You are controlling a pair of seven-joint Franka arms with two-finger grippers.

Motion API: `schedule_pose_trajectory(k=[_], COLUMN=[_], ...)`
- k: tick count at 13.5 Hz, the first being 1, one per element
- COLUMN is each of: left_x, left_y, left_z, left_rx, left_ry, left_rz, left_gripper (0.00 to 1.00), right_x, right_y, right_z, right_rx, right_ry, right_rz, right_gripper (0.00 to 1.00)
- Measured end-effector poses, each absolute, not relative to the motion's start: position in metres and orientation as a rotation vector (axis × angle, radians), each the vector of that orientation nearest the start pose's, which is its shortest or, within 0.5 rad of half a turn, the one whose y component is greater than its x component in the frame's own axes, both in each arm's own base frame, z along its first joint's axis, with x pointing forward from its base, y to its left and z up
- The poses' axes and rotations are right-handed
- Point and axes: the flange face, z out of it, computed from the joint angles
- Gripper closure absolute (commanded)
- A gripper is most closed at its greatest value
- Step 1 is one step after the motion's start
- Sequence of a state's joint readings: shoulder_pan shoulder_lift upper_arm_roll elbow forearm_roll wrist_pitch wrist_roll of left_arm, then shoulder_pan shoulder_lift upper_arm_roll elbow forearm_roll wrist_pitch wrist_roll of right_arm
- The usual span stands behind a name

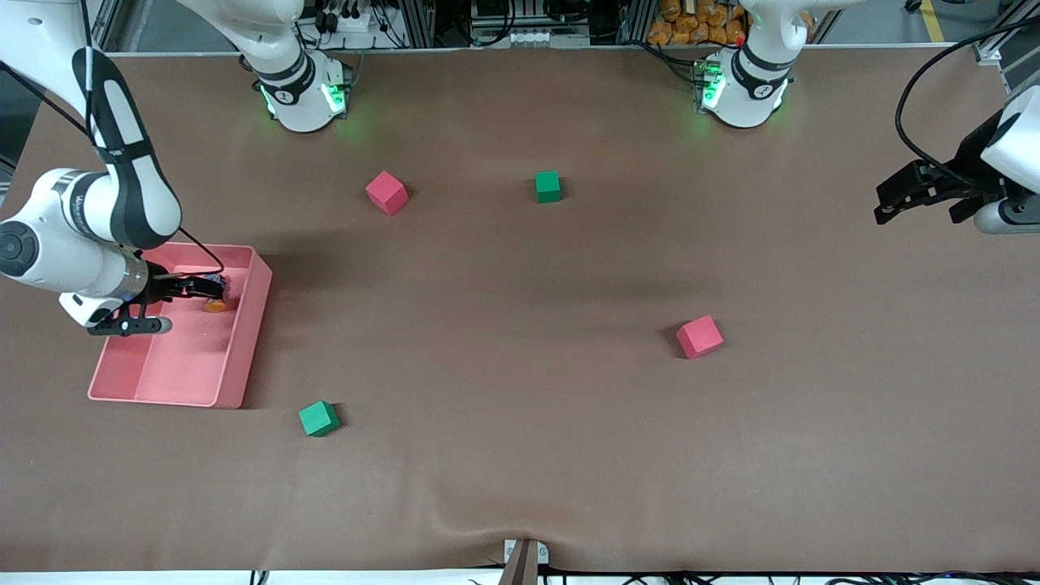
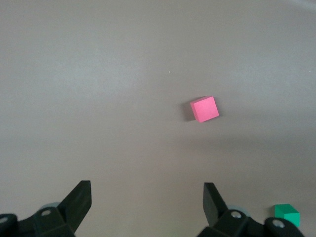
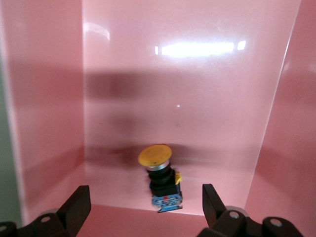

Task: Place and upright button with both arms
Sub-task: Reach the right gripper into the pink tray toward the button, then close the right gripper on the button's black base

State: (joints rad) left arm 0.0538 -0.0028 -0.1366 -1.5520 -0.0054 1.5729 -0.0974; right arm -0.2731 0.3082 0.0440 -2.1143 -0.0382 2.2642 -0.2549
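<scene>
Button (image 3: 159, 177) below right gripper's (image 3: 143, 207) spread jaws.

No text, label, brand or number can be made out with certainty. The right arm (image 1: 85, 215) carries small dark lettering on its white casing, and round marks sit on both arm bases (image 1: 302, 97), but none of these can be read.

pink tray (image 1: 248, 341); red cubes (image 1: 387, 192) (image 1: 699, 336); green cubes (image 1: 548, 186) (image 1: 318, 418)
</scene>
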Motion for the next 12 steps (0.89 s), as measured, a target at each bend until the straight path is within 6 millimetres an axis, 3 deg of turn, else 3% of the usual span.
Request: schedule_pose_trajectory(k=[4,8,12], left_x=[0.553,0.553,0.553], left_y=[-0.047,-0.047,-0.048], left_z=[0.635,0.634,0.634], left_rx=[-3.149,-3.149,-3.149], left_ry=[-0.021,-0.021,-0.02], left_rz=[-0.035,-0.035,-0.034], left_gripper=[0.0,0.0,0.0], right_x=[0.541,0.524,0.516], right_y=[-0.144,-0.151,-0.148], right_z=[0.233,0.202,0.193], right_rx=[-3.126,-3.132,-3.124], right_ry=[-0.136,-0.159,-0.181], right_rz=[0.254,0.188,0.199], right_gripper=[0.0,0.0,0.0])
